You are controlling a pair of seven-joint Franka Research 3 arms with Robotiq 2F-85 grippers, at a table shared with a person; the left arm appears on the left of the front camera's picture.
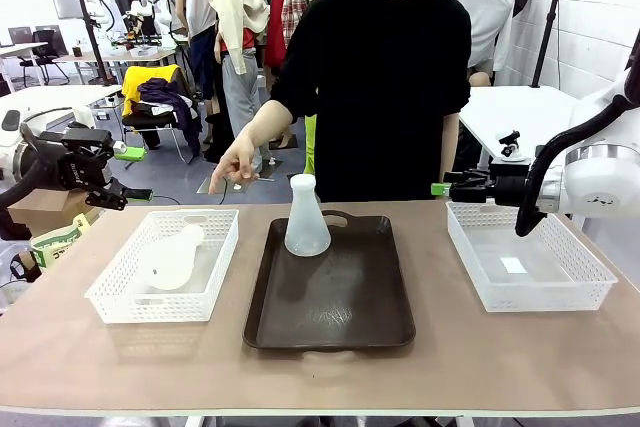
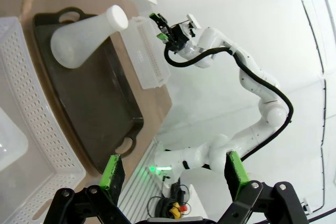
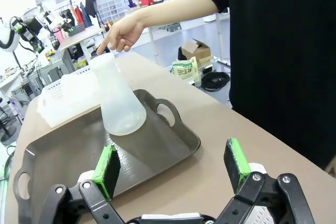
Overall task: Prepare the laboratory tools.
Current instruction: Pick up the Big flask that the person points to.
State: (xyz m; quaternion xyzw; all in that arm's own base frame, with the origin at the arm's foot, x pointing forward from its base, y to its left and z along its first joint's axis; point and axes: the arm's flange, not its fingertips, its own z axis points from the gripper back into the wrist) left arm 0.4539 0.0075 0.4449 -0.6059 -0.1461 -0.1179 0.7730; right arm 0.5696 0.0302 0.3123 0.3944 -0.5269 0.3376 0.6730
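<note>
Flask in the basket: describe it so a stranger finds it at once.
Start at the brown tray mid-table, then go to the white basket on the robot's left. The flask lies on its side inside; the other flask stands upright on the tray.

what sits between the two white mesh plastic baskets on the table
The dark brown rectangular tray, with a translucent whitish conical flask standing upright at its far end, as the front view shows.

Tan bench [image 1: 500, 357], three carriers in a row.
Dark brown tray [image 1: 340, 297] at centre, left mesh basket [image 1: 150, 309] and right mesh basket [image 1: 545, 297] flanking it; all sit flat, near the tray but apart from it.
</note>
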